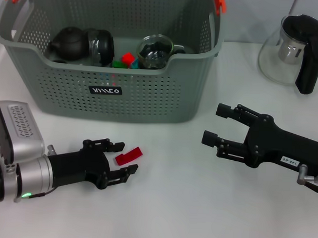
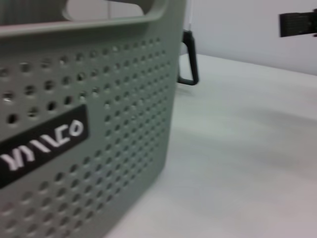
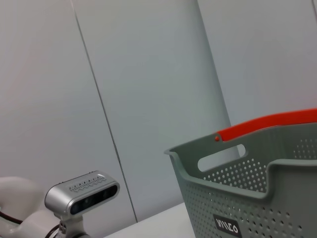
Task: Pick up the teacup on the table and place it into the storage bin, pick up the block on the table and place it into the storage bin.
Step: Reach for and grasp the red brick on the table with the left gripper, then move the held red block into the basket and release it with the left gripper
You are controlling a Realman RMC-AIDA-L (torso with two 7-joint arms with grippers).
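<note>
Only the head view shows the left gripper (image 1: 122, 158) spread around the red block (image 1: 128, 155), perhaps touching it.

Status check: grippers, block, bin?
Left gripper open around red block on table. Right gripper open, empty, idle right of bin. Cups already in bin. Nothing blocking.

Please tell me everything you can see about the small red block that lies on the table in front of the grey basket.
The red block is a small, flat, elongated piece that looks like plastic or painted wood, lying slanted on the white table, in front of the storage bin and apart from it. It sits between the open fingers of the left gripper; whether they touch it cannot be told. It appears only in the head view.
</note>
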